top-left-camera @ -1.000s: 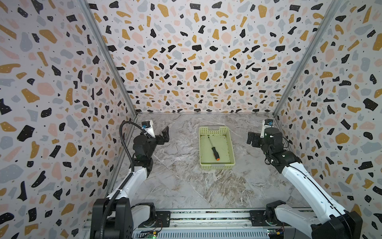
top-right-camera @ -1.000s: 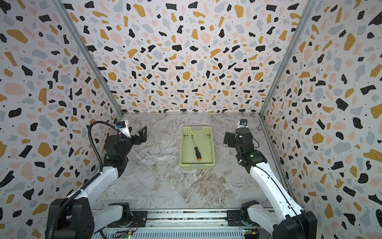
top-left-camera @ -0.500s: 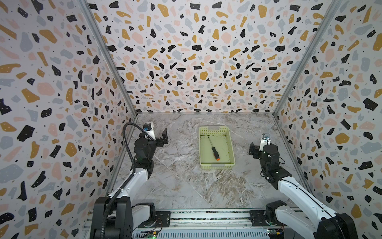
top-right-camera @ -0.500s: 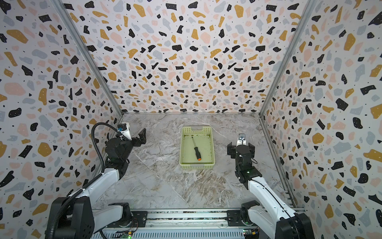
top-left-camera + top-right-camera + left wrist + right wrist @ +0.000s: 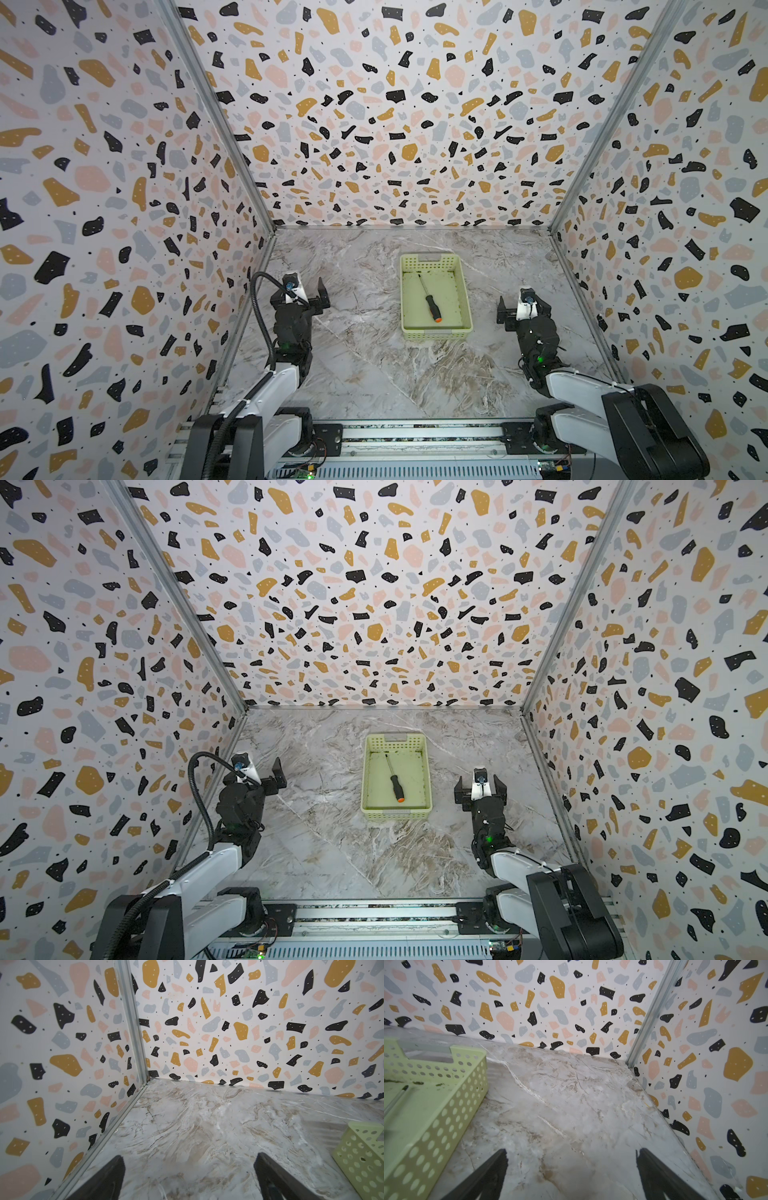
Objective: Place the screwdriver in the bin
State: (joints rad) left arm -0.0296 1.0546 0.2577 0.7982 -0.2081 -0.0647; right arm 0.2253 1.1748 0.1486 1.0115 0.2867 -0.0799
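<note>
2 white arms (image 5: 274, 386) with black joints, green lights.

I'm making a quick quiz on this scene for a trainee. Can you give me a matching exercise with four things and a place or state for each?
Things:
1. screwdriver
2. bin
3. left gripper
4. right gripper

Places or states:
A. open and empty, right of the bin
B. lying flat inside the bin
C. open and empty, left of the bin
D. standing on the marble table between the arms

Pairs: 1-B, 2-D, 3-C, 4-A
</note>
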